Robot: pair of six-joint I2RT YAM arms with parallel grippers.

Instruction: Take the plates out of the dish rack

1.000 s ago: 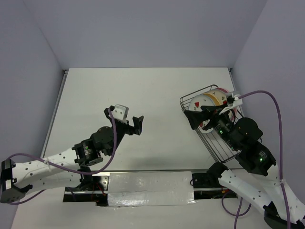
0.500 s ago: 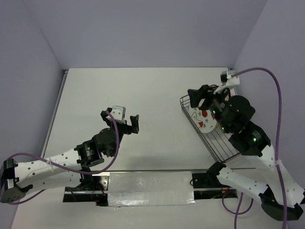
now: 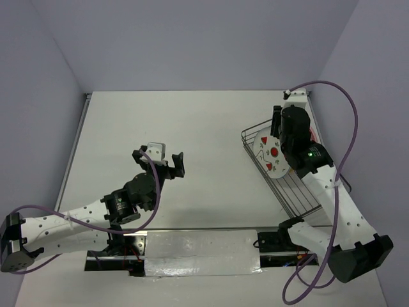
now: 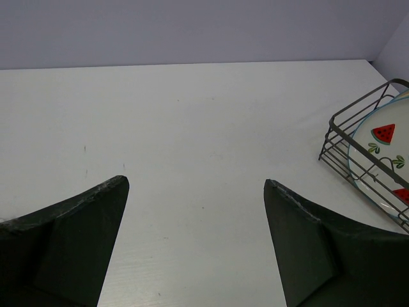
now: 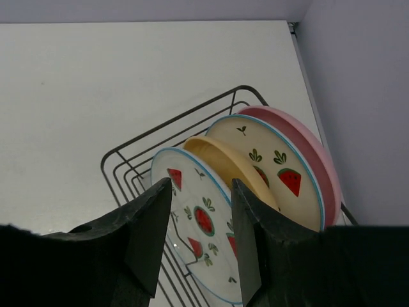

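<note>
Four plates [image 5: 268,166] crowd the rack [image 3: 291,192]; my right gripper [image 5: 201,190], jaws part-open and empty above it, could clip two at once; left gripper [image 4: 195,185] gapes wide.

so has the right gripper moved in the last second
Yes. In the top view the right gripper went from the left rim of the dish rack toward its far end.

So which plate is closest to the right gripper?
The front watermelon plate, first in the rack. The yellow one, the second watermelon one and the pink one stand behind it.
</note>
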